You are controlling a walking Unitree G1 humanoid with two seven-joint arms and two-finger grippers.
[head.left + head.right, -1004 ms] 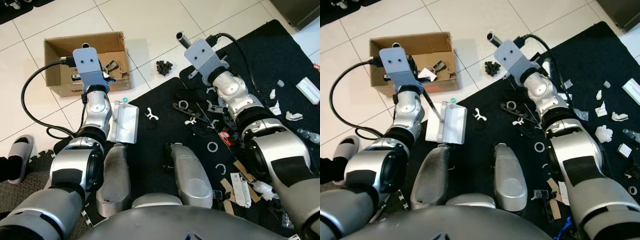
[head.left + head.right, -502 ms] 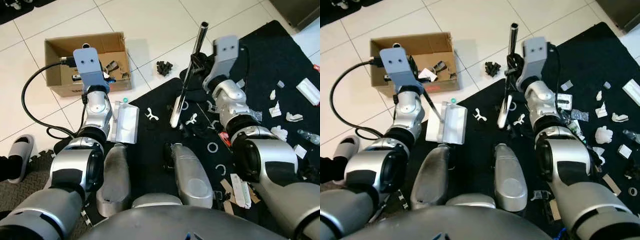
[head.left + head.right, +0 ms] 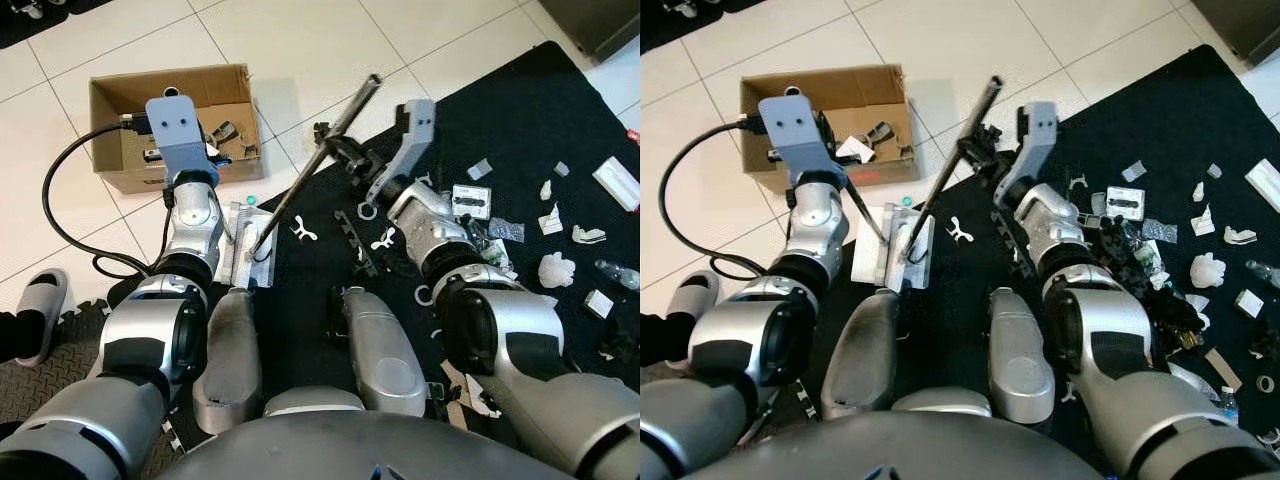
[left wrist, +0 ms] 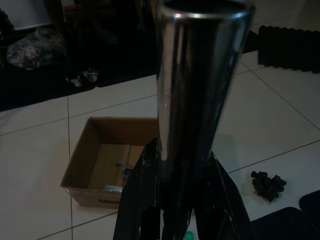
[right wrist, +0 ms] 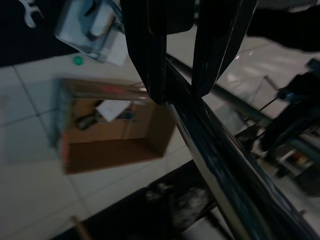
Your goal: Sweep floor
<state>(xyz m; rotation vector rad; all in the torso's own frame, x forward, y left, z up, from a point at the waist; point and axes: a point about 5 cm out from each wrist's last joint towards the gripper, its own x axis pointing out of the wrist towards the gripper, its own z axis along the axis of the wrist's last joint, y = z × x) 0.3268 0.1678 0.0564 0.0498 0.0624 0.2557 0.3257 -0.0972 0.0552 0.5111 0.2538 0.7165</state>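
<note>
My right gripper (image 3: 347, 152) is shut on a long metal broom handle (image 3: 318, 150). The handle slants from above the tiles down to its head at the white dustpan (image 3: 240, 250). The dustpan lies at the left edge of the black mat (image 3: 520, 130), by my left knee. My left gripper (image 4: 180, 165) is shut on the dustpan's metal handle (image 4: 200, 100), its black fingers (image 4: 140, 200) on either side of the tube. White clips (image 3: 303, 230) and small black parts (image 3: 360, 245) lie scattered on the mat between dustpan and right arm. A pile of black pieces (image 3: 985, 135) sits on the tiles.
An open cardboard box (image 3: 110, 100) with scraps inside stands on the white tiles at the far left. A grey slipper (image 3: 40, 310) lies at the left edge. More white and paper debris (image 3: 556, 268) covers the right side of the mat. A cable (image 3: 60, 200) loops beside my left arm.
My right arm has swung the broom handle leftward; its head has travelled across the mat to the dustpan. The left arm and dustpan have stayed put.
</note>
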